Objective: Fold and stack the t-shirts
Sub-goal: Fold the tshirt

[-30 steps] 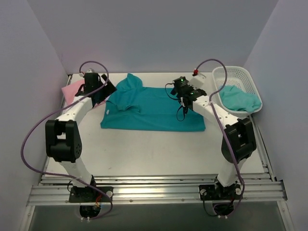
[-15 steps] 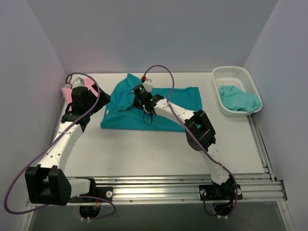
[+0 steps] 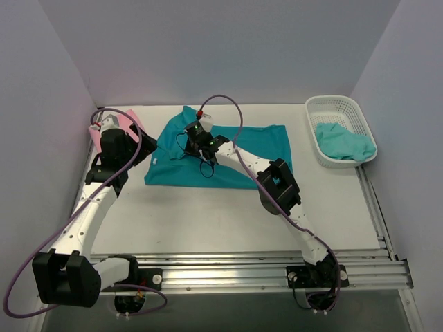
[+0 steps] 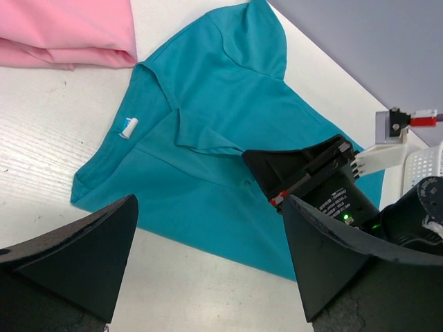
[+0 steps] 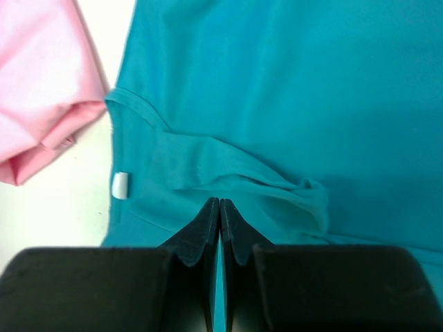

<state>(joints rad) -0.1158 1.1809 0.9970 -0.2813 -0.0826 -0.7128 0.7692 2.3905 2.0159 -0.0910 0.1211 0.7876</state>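
Barely started, seemingly: deep teal t-shirt spread mid-frame on the white surface, soft thin knit, sleeve rumpled near collar. Upper left, pink t-shirt apparently folded; upper right, aqua t-shirt crumpled in lattice basket. On teal cloth, right claw pressed closed; left claw spread wide, holding nothing.

The deep teal t-shirt and the pale pink t-shirt are of soft matt cloth with fine creases, and the aqua-green t-shirt looks the same. The basket is white plastic lattice, a little glossy. The bench is white and matt with a faint grain, its front rails are shiny ribbed metal, and the right gripper is matt black plastic.
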